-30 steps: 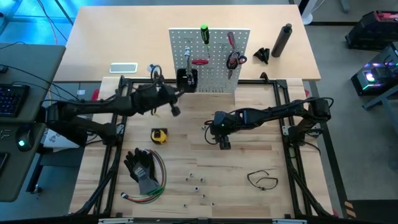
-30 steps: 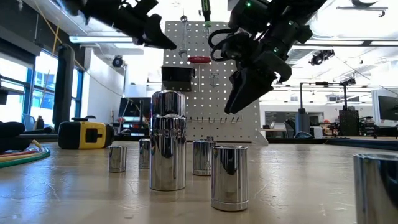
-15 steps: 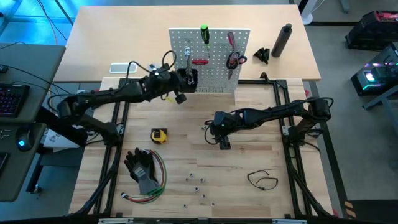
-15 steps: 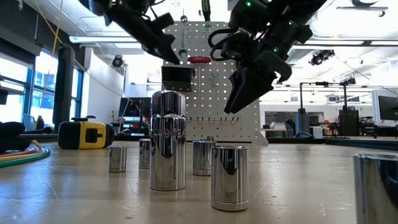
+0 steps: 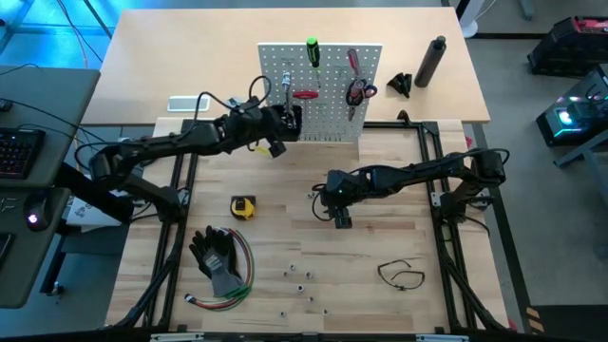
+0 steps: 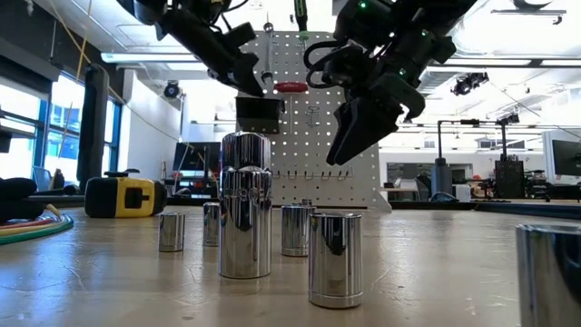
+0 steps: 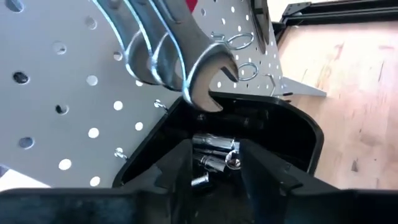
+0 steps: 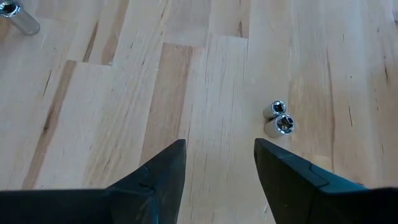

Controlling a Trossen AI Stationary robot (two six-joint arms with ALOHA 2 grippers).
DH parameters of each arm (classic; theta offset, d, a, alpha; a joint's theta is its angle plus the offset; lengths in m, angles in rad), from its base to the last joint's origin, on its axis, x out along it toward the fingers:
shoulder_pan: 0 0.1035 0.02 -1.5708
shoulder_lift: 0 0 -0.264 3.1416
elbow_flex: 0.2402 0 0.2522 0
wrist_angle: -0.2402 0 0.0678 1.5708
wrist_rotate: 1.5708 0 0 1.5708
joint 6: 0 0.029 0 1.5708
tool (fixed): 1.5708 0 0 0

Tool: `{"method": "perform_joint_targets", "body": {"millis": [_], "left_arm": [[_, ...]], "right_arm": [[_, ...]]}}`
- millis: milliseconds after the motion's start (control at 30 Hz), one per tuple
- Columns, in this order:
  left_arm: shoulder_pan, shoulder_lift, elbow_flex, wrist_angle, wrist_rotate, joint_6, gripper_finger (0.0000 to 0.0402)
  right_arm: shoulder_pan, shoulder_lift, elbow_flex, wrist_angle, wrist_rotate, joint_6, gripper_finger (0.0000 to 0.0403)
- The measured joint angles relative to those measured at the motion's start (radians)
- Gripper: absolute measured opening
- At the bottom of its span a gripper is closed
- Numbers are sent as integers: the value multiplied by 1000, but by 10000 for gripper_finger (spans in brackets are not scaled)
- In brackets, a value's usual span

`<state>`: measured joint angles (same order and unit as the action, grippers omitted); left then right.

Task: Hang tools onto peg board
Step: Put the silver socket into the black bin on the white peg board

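While wrenches [image 7: 186, 68] hang over the black bin [image 7: 292, 134], the left hand [image 7: 214, 168] gapes above its sockets [image 7: 214, 158].

Bright even overhead light, soft shadows on the light wooden tabletop [image 5: 380, 247]; low view backlit by windows and ceiling lamps, arms dark silhouettes; glare on shiny chrome cylindrical sockets [image 6: 245, 204]; nearest socket at edge blurred.

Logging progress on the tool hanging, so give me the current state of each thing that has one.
Left claw: open, over small black bin holding metal sockets.
Right claw: open, empty, above table.
Silver wrenches: hung on white peg board.
Yellow tape measure: lying on table.
Black-framed glasses: lying on table.
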<state>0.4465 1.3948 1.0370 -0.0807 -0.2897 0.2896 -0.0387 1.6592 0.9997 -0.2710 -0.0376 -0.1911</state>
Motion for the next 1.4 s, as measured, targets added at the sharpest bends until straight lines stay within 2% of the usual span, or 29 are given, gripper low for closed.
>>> {"method": "perform_joint_targets", "body": {"millis": [133, 300, 567, 733, 833, 900, 1000, 1133, 1400], "left_arm": [[-16, -16, 0, -32, 0, -26, 148], [-76, -38, 0, -90, -9, -35, 156], [-234, -53, 0, -169, -11, -85, 156], [-351, -53, -38, -159, 9, -129, 156], [-415, -50, -82, -105, 136, -131, 156], [-456, -43, -128, -21, 173, -142, 156], [-494, -20, -203, 86, 146, -160, 156], [-493, 36, -288, 185, 101, -191, 157], [-454, 224, -327, 360, 101, -197, 157]], "right_arm": [[0, 0, 0, -7, 0, 8, 186], [0, 0, 0, -51, 6, 11, 186], [0, 0, 0, -89, 11, 18, 186], [0, 0, 0, -108, 11, 14, 186], [0, 0, 0, -113, 11, 10, 186], [0, 0, 0, -113, 12, 10, 186], [0, 0, 0, -112, 11, 9, 186], [0, 0, 0, -109, 12, 11, 186], [1, 0, 0, -112, 11, 37, 186]]}}
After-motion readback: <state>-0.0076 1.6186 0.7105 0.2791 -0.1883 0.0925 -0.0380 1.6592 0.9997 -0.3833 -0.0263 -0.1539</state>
